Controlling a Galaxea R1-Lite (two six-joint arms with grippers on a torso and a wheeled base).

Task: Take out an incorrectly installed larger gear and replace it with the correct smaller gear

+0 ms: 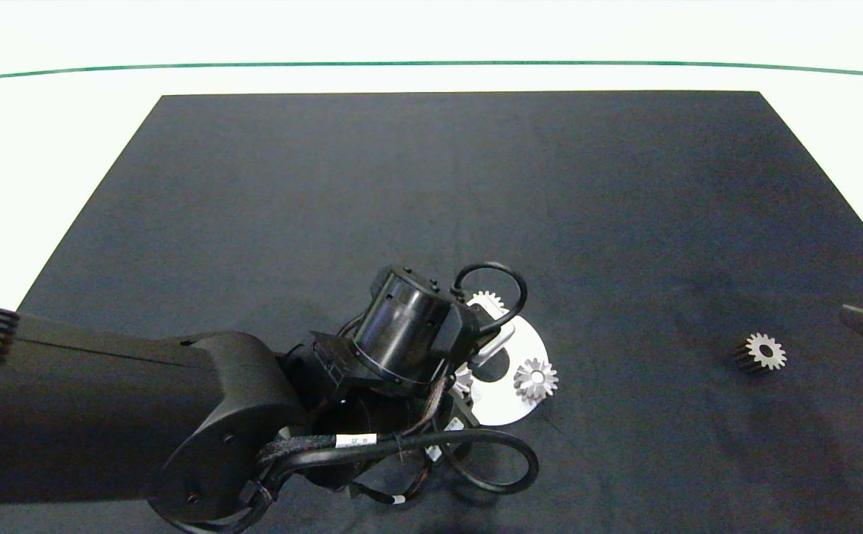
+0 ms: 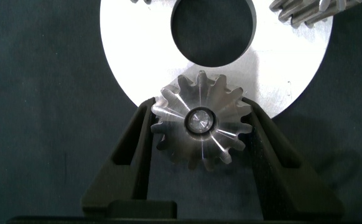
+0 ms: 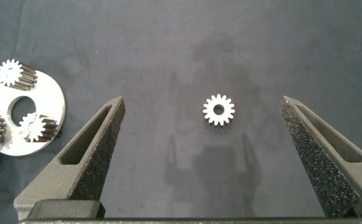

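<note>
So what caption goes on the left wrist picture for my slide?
Left end effector closed around the silvery long-toothed metal gear on the flat white ring plate.

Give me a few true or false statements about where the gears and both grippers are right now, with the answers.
1. The left gripper has its fingers on either side of the larger gear on the white ring plate. True.
2. The smaller gear is held in the right gripper. False: it lies free on the dark mat, and the gripper above it is open.
3. The smaller gear lies apart from the ring plate. True.
4. The ring plate carries only one gear. False: three gears sit on it.
</note>
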